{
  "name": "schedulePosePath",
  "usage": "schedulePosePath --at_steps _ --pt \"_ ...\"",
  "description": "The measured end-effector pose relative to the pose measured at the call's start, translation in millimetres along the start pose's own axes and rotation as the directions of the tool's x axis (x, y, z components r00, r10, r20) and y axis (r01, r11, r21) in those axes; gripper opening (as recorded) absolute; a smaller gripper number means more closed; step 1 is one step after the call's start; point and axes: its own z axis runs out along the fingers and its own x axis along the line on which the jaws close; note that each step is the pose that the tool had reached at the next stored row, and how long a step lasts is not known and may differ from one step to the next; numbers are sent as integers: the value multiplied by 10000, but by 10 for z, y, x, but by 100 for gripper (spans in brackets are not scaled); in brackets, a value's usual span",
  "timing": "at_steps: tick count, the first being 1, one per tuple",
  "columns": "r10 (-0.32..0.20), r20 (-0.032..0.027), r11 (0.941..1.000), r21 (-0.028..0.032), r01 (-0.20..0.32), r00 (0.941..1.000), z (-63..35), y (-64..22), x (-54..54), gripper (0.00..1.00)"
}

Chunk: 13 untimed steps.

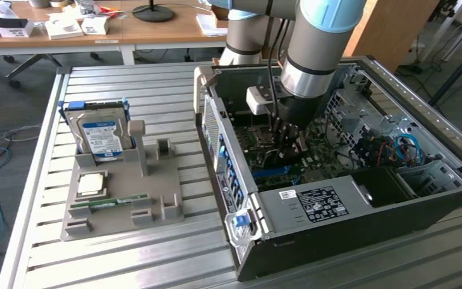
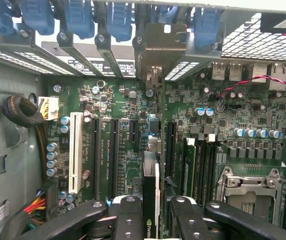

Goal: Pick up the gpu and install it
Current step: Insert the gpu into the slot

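Wrist view has the fingers pinching the gpu edge-on above the motherboard slots. Pick-up looks done; seating seems unfinished. Exterior view: the case sits at three o'clock from the hard drive on the bench.

A: Support surface?
B: Slatted metal table
A: Directly on it?
B: Open computer case; grey parts stand beside the case, toward the exterior view's left
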Motion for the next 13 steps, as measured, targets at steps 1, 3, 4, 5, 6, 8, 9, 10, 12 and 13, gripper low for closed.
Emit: schedulePosePath --at_steps 1,3,4,5,6,8,9,10,12,13 --pt "1 0 10000 1 -1 10000 0 0 0 26" --pt "0 1 10000 1 0 10000 0 0 0 26" --pt "0 0 10000 1 0 10000 0 0 0 26" --pt "0 0 10000 1 0 10000 0 0 0 26" --pt "1 0 10000 1 -1 10000 0 0 0 26" --pt "0 1 10000 1 0 10000 1 0 0 26" --pt "5 3 10000 2 -5 10000 2 1 4 26" --pt "18 2 10000 1 -18 10000 1 1 9 26" --pt "68 1 10000 2 -68 10000 1 1 11 26" --pt "68 0 10000 2 -68 10000 0 0 11 26"
